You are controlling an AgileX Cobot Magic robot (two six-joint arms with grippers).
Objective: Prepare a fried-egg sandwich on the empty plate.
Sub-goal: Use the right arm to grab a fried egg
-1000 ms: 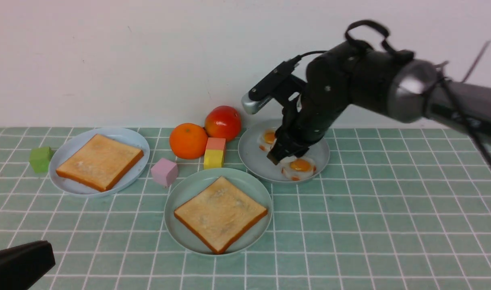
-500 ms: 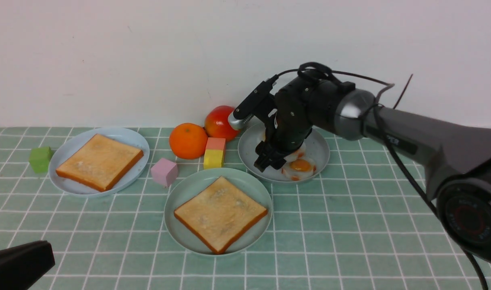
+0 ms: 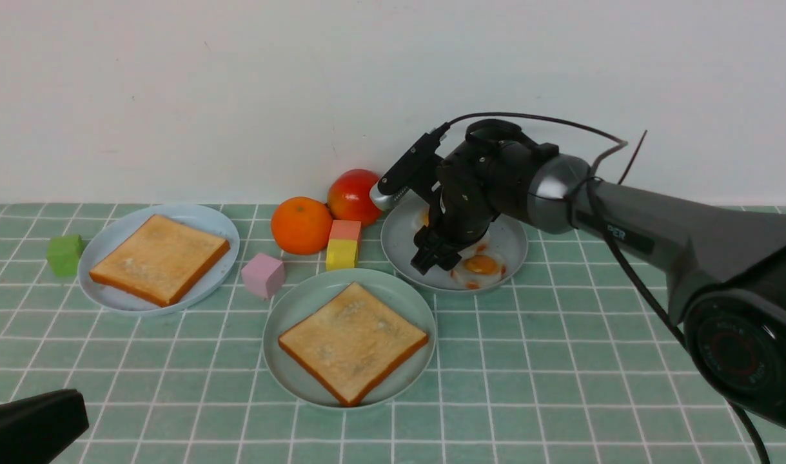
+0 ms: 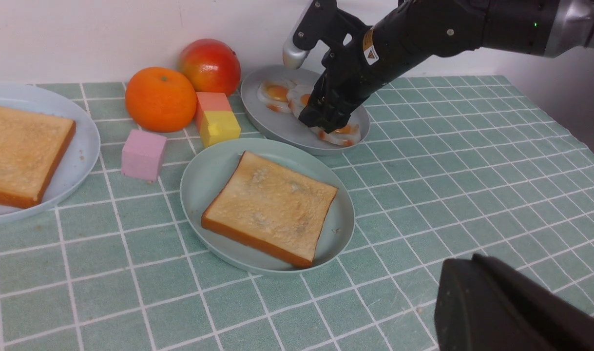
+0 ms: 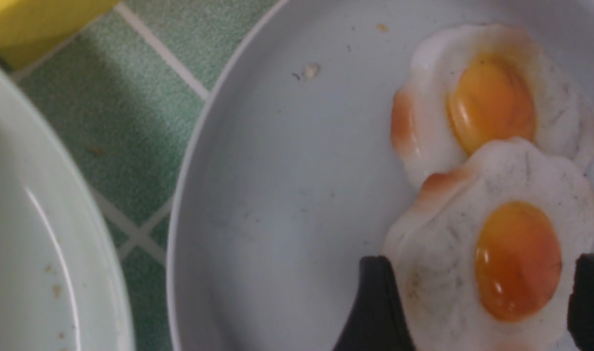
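Observation:
The mint-green plate (image 3: 289,309) sits front centre with one toast slice (image 3: 353,341) on it. A second toast slice (image 3: 159,258) lies on the pale blue plate (image 3: 225,225) at the left. Fried eggs lie on the grey plate (image 3: 399,254); one egg (image 3: 481,265) shows beside my right gripper (image 3: 434,258). In the right wrist view that gripper (image 5: 482,297) is open, low over the grey plate (image 5: 277,195), its fingers on either side of one egg (image 5: 496,253), which overlaps another egg (image 5: 487,97). My left gripper (image 3: 31,422) is shut and empty at the near left.
An orange (image 3: 301,224), a red apple (image 3: 357,195), a pink-and-yellow block (image 3: 343,245) and a pink cube (image 3: 263,274) crowd between the plates. A green cube (image 3: 64,254) sits left of the blue plate. A white wall runs along the back.
My right arm has come down and shifted slightly left over the grey plate, and its jaws have widened around an egg. The left gripper has stayed still.

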